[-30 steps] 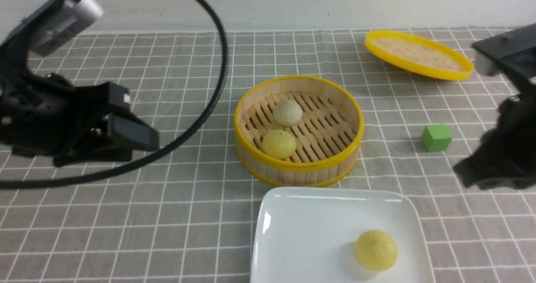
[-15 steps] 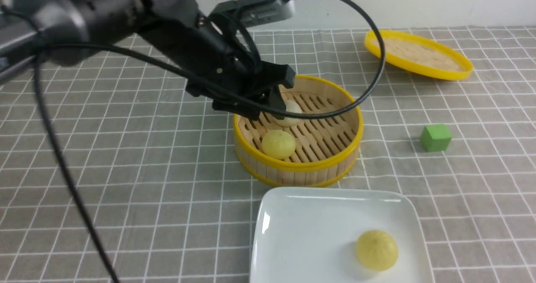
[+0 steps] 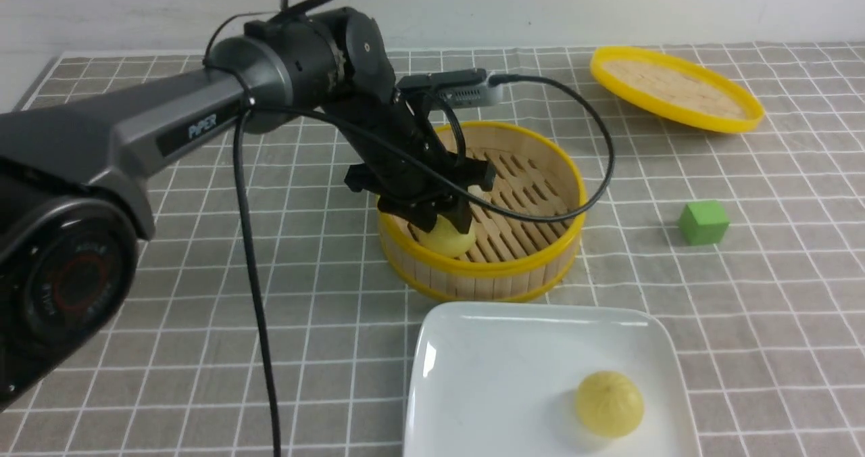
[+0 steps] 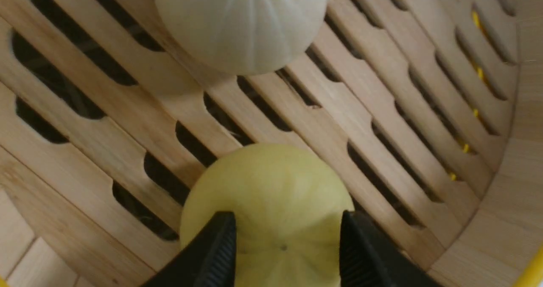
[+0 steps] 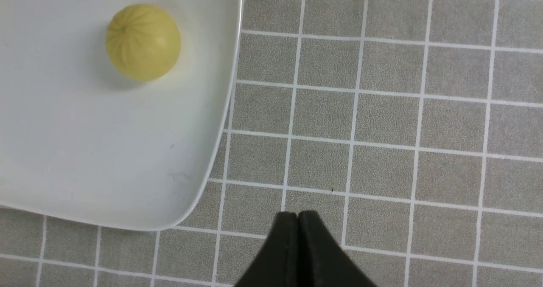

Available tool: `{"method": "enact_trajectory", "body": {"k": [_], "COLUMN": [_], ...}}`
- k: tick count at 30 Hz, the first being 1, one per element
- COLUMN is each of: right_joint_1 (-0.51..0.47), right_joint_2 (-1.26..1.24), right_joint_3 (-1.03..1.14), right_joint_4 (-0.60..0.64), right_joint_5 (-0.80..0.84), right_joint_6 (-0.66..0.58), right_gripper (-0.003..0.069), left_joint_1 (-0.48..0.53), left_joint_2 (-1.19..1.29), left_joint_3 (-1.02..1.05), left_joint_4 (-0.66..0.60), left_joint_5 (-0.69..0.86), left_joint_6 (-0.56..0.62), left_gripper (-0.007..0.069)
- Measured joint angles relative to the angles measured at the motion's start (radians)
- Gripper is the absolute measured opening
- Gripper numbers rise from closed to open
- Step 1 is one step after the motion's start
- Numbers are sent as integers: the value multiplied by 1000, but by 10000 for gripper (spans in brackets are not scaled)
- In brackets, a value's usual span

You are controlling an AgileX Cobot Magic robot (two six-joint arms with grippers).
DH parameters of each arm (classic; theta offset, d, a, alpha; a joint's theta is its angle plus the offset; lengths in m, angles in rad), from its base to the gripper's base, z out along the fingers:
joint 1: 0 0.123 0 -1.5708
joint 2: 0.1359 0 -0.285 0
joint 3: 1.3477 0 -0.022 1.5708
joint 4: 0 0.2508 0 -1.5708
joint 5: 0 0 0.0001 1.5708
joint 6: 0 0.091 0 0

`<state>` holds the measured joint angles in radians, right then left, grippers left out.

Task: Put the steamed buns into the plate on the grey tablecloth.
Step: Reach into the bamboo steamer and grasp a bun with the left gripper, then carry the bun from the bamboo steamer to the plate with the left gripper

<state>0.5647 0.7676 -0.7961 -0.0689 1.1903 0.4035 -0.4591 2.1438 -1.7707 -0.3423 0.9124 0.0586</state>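
Left gripper (image 4: 285,214) is reached down inside the bamboo steamer (image 3: 540,254). Its two black fingers stand apart astride the top of a yellow bun (image 3: 454,241), which lies on the slatted floor in the part of the steamer nearest the robot. They look to be touching the dome, but the wrist view is too close for me to say whether they are pressing it. Right gripper (image 5: 298,214) shows only in its own wrist view. Its jaws are closed tight on nothing, above bare cloth just off a rounded corner of the plate.

The grey tablecloth (image 3: 203,322) lies under everything. The plate (image 3: 486,349) sits just on the robot's side of the steamer, not quite touching it. It holds a second yellow bun (image 3: 608,403), upright and near the plate's right rim. The steamer's lid (image 3: 676,88) rests beyond the steamer and to its right, well apart and slightly tilted. An off-white bun (image 4: 239,19) sits farther in on the steamer floor than the yellow bun, with a gap between them. A green cube (image 3: 703,222) stands to the right of the steamer.

From the front, the left arm's wrist hides nearly all of the off-white bun and the top of the yellow bun. The lower edge of that view cuts off the near side of the plate.
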Motion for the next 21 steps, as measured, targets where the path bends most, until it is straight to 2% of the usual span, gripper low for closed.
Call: {"method": "enact_trajectory", "body": {"k": [1,2,3,4,5,6,8,12,18,21], "right_joint_1": [0,0,0,0,0,0,0,0,0,0], "right_joint_2": [0,0,0,0,0,0,-1,-1,-1,-2], "right_joint_3": [0,0,0,0,0,0,0,0,0,0], "right_joint_4": [0,0,0,0,0,0,0,0,0,0], "right_joint_5": [0,0,0,0,0,0,0,-8,-63,-78], "right_joint_6": [0,1,1,1,1,1,1,1,2,2], "right_gripper": [-9,-8,-8,-7,-6,-6,-6,-6,-5,-2], "left_joint_1": [0,0,0,0,0,0,0,0,0,-5], "left_joint_2": [1,6,6,6,5,-1,-21,-104,-378,-493], "left_joint_3": [0,-3,-4,-6,-6,-6,-6,-5,-1,95], "left_joint_4": [2,6,7,10,10,17,28,49,83,79], "left_joint_5": [0,-3,-3,-2,-1,5,24,80,212,289], "left_joint_6": [0,0,0,-1,-1,-1,-5,-25,-30,-30], "left_gripper": [348,299,291,213,202,105,37,21,20,20]}}
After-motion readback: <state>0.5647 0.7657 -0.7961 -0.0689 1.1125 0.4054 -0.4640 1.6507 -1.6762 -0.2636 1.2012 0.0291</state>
